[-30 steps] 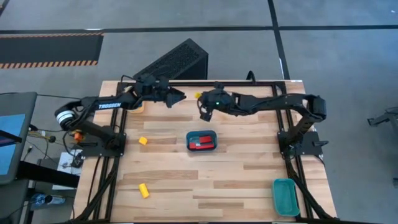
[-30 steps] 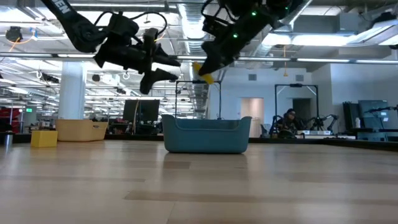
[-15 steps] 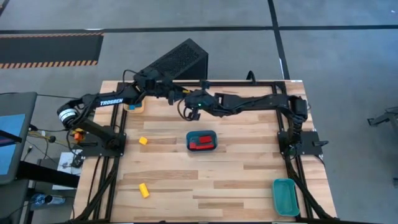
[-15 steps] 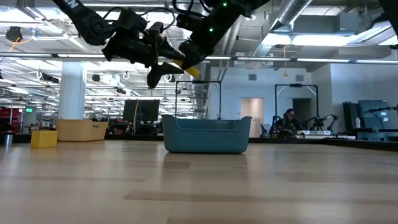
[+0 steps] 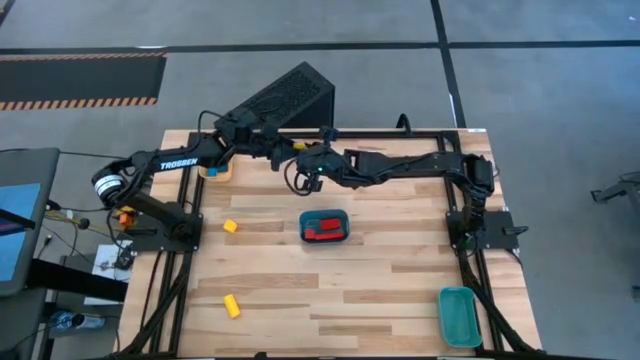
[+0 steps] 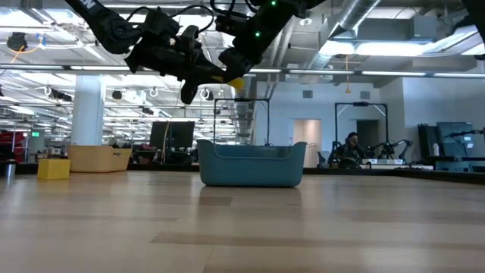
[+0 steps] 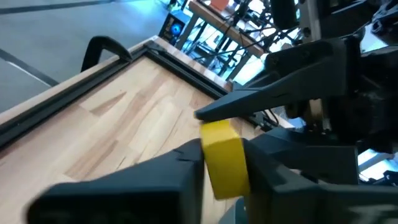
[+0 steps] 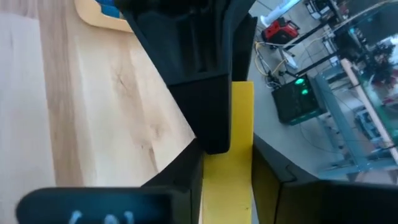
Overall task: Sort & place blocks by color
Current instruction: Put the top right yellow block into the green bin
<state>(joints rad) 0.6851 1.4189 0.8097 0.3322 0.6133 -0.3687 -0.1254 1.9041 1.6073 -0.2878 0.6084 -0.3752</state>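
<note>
Above the far part of the worktop (image 5: 400, 270), near the middle of its far edge, the two hands meet in the air around one yellow block (image 7: 222, 158). The left hand (image 7: 221, 168) has its dark fingers closed against the block's two sides, and the right hand (image 8: 227, 155) also grips it, its fingers pressed on either side of the yellow bar. In the high view both arms reach inward from their side edges and the hands touch tip to tip; in the low view the block shows as a small yellow spot high above the surface. The worktop is pale wooden planking in a black frame. Near its middle stands a teal tray (image 5: 325, 227) holding red blocks (image 5: 322, 228); a second teal tray (image 5: 459, 315) sits at the near right corner. A yellow-orange tray (image 5: 214, 172) with a blue block (image 5: 211, 171) in it lies by the far left corner, beneath the left arm. Two more yellow blocks lie loose on the left half, a small cube (image 5: 230, 227) toward the left edge and a short bar (image 5: 232, 306) nearer the near edge. Beyond the worktop is a grey floor with a black box, and an open hall with ceiling pipes where a person (image 6: 351, 149) sits far off. The held block is plain bright yellow plastic, with flat faces.
</note>
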